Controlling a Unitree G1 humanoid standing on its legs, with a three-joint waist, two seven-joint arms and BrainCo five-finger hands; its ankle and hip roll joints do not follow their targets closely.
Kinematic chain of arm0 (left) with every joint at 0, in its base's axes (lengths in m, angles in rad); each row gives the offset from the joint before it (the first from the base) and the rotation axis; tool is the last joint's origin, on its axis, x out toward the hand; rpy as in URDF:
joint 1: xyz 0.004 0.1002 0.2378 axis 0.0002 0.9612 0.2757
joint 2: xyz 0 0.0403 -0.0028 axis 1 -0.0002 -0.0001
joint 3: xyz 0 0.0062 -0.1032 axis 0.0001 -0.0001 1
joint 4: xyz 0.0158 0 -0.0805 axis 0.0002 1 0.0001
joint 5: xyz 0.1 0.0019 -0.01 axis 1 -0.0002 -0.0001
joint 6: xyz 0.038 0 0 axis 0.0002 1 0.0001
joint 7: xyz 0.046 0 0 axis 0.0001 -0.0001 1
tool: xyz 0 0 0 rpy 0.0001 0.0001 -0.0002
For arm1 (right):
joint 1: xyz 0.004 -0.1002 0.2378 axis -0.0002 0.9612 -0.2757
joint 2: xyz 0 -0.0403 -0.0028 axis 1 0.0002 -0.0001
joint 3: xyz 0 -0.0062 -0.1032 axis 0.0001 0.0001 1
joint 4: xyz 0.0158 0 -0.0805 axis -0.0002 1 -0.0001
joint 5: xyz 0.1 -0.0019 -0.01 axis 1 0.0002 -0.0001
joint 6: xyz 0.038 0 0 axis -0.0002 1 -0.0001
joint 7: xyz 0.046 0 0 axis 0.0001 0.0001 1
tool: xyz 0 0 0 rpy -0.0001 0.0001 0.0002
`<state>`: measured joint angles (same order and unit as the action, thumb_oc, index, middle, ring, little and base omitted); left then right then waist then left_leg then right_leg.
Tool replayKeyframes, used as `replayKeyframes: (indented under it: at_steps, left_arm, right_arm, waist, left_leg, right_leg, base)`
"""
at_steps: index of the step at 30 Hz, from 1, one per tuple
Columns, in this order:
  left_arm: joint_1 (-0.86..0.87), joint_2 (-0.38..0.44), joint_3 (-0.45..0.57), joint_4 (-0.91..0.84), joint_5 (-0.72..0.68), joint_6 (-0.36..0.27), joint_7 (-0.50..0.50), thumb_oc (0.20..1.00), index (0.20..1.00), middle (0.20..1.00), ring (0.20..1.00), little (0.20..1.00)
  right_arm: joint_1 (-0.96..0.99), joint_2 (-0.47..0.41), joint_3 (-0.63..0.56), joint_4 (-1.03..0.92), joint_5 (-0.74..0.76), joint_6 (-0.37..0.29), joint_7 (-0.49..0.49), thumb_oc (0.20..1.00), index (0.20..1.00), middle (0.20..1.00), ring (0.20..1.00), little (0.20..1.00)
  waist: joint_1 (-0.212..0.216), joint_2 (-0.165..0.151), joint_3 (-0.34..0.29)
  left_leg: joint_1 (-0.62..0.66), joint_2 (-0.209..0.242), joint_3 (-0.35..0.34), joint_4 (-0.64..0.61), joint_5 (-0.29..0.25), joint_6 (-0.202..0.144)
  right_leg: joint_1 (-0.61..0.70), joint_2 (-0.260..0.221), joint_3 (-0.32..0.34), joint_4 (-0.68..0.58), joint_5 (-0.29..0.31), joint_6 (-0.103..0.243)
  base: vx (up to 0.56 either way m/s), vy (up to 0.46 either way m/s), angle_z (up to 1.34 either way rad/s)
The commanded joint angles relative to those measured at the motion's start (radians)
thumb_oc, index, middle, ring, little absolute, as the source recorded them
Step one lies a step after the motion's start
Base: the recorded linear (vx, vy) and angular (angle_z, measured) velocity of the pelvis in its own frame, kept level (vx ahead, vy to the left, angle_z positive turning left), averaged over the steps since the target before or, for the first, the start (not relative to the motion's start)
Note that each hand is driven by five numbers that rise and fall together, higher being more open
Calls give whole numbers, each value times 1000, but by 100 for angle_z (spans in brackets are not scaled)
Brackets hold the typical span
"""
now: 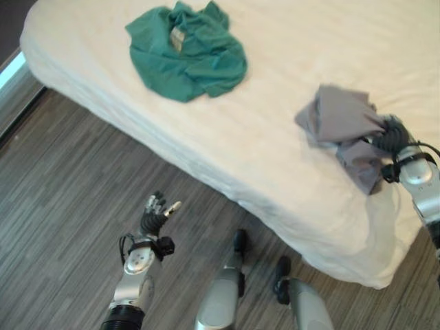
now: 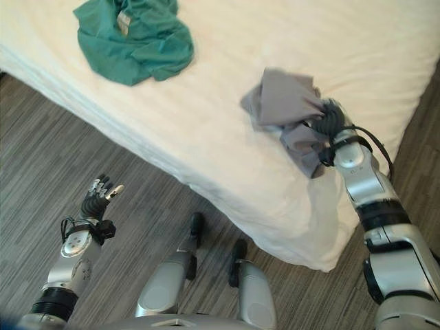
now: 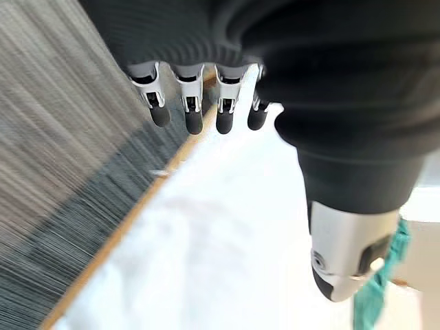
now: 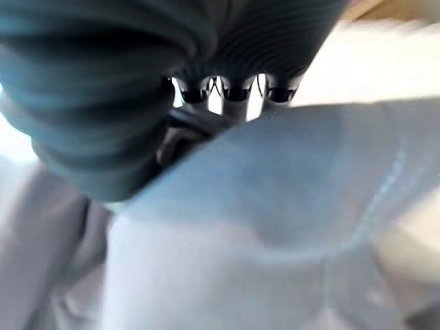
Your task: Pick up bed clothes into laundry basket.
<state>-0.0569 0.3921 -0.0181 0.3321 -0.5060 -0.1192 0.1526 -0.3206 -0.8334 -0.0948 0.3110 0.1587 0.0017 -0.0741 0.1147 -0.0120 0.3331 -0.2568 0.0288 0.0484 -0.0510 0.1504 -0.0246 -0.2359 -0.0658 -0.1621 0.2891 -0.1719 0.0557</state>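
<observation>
My right hand (image 2: 331,118) gripped the grey garment (image 2: 289,110) near the bed's (image 2: 206,124) edge; my left hand (image 1: 155,213) hung open over the floor (image 1: 69,185).

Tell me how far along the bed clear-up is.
Early stage. Nothing looks finished: both garments are on the bed. In hand: the right hand is at the grey garment near the bed's edge, its fingers buried in the cloth, so the grip is unconfirmed. Left: the green garment lies untouched, and the left hand hovers open over the floor.
</observation>
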Motion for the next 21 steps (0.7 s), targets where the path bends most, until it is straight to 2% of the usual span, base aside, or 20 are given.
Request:
replayKeyframes:
  at_steps: [1, 3, 4, 6, 8, 9, 10, 12, 13, 14, 15, 17, 18, 19, 20, 21]
  left_arm:
    - [60, 41, 102, 3, 9, -40, 29, 1000, 1000, 1000, 1000, 1000]
    - [68, 43, 108, 3, 14, -34, 27, 1000, 1000, 1000, 1000, 1000]
    - [78, 39, 134, 5, 18, -26, 27, 1000, 1000, 1000, 1000, 1000]
    - [84, 37, 142, 8, 22, -23, 26, 1000, 1000, 1000, 1000, 1000]
    - [104, 25, 174, 2, 37, -17, 21, 1000, 1000, 1000, 1000, 1000]
    - [106, 27, 173, 1, 38, -17, 21, 1000, 1000, 1000, 1000, 1000]
    - [119, 14, 192, -1, 42, -14, 24, 1000, 1000, 1000, 1000, 1000]
    - [121, 13, 199, 3, 40, -15, 26, 1000, 1000, 1000, 1000, 1000]
    - [124, 10, 203, 6, 44, -14, 27, 1000, 1000, 1000, 1000, 1000]
    - [118, 6, 203, 11, 49, -12, 30, 1000, 1000, 1000, 1000, 1000]
    - [119, 8, 203, 12, 50, -12, 30, 1000, 1000, 1000, 1000, 1000]
    - [105, -1, 194, 17, 58, -10, 33, 1000, 1000, 1000, 1000, 1000]
    - [103, -7, 194, 17, 65, -11, 35, 1000, 1000, 1000, 1000, 1000]
    - [108, -15, 194, 10, 65, -8, 36, 1000, 1000, 1000, 1000, 1000]
    - [115, -46, 209, 22, 55, -11, 41, 1000, 1000, 1000, 1000, 1000]
    - [116, -42, 210, 23, 55, -12, 41, 1000, 1000, 1000, 1000, 1000]
  right_arm:
    - [-1, -42, -168, 11, 269, -178, -125, 200, 200, 200, 200, 200]
    - [47, -32, -221, -20, 301, -189, -120, 200, 200, 200, 200, 200]
    - [85, -28, -302, -57, 343, -210, -128, 200, 200, 200, 200, 200]
    - [120, -22, -337, -100, 345, -214, -130, 200, 200, 200, 200, 200]
    - [191, 29, -408, -175, 354, -226, -124, 200, 200, 200, 200, 200]
    - [196, 32, -411, -179, 354, -224, -125, 200, 200, 200, 200, 200]
    - [243, 100, -450, -235, 349, -235, -131, 200, 200, 200, 200, 200]
    - [269, 137, -463, -261, 338, -238, -133, 200, 200, 200, 200, 200]
    - [293, 184, -467, -269, 332, -239, -130, 200, 200, 200, 200, 200]
    - [325, 267, -442, -296, 326, -238, -119, 200, 200, 200, 200, 200]
    - [327, 271, -442, -300, 325, -236, -120, 200, 200, 200, 200, 200]
    - [363, 384, -399, -314, 362, -244, -98, 200, 200, 200, 200, 200]
    - [378, 441, -374, -306, 394, -251, -89, 200, 200, 200, 200, 200]
    - [381, 494, -340, -292, 442, -262, -85, 200, 200, 200, 200, 200]
    - [394, 634, -288, -256, 611, -285, -68, 200, 200, 200, 200, 200]
    - [397, 637, -286, -257, 617, -288, -65, 200, 200, 200, 200, 200]
  waist:
    - [-72, -101, -131]
    - [-73, -107, -151]
    - [-89, -110, -187]
    - [-93, -110, -204]
    - [-115, -109, -241]
    - [-112, -110, -241]
    - [-125, -106, -259]
    - [-129, -104, -265]
    - [-136, -100, -264]
    - [-151, -84, -248]
    - [-150, -86, -249]
    - [-166, -65, -211]
    - [-168, -51, -177]
    - [-171, -36, -160]
    - [-184, -22, -150]
    - [-187, -22, -152]
  left_leg:
    - [119, 26, -6, -36, -77, -34]
    - [141, 24, 2, -36, -88, -31]
    - [170, 21, 11, -36, -104, -25]
    - [188, 18, 17, -35, -113, -22]
    - [218, 13, 35, -34, -118, -15]
    - [221, 13, 37, -34, -120, -15]
    - [236, 9, 47, -32, -129, -9]
    - [243, 5, 49, -31, -134, -6]
    - [251, -1, 53, -29, -138, 0]
    - [266, -8, 55, -26, -141, 13]
    - [274, -8, 54, -29, -151, 12]
    - [310, -14, 60, -32, -154, 31]
    - [329, -15, 75, -30, -155, 41]
    - [345, -13, 86, -35, -166, 43]
    - [373, -10, 104, -36, -183, 36]
    - [374, -6, 103, -36, -186, 34]
  right_leg:
    - [147, -117, 73, -352, 268, 134]
    - [163, -120, 80, -351, 264, 139]
    - [180, -127, 88, -343, 262, 145]
    - [188, -130, 95, -337, 262, 149]
    - [194, -137, 116, -325, 277, 154]
    - [196, -137, 118, -325, 277, 155]
    - [196, -143, 127, -317, 284, 159]
    - [195, -146, 131, -306, 285, 162]
    - [190, -149, 139, -282, 288, 165]
    - [168, -150, 155, -198, 290, 166]
    - [170, -150, 157, -189, 276, 168]
    - [109, -148, 178, -34, 311, 163]
    - [68, -160, 148, 44, 347, 154]
    - [41, -165, 126, 99, 344, 150]
    - [-17, -131, 51, 67, 286, 138]
    - [-14, -127, 47, 66, 281, 136]
  base:
    - [178, 64, -7]
    - [144, 52, -20]
    - [155, 75, -30]
    - [124, 68, -26]
    - [65, 70, -24]
    - [73, 83, -24]
    - [65, 65, -21]
    - [41, 57, -23]
    - [-35, 106, -12]
    - [1, 110, -11]
    - [-19, 139, -11]
    - [-63, 147, -17]
    - [-101, 186, -33]
    - [14, 170, -73]
    - [106, 93, -47]
    - [203, -9, -37]
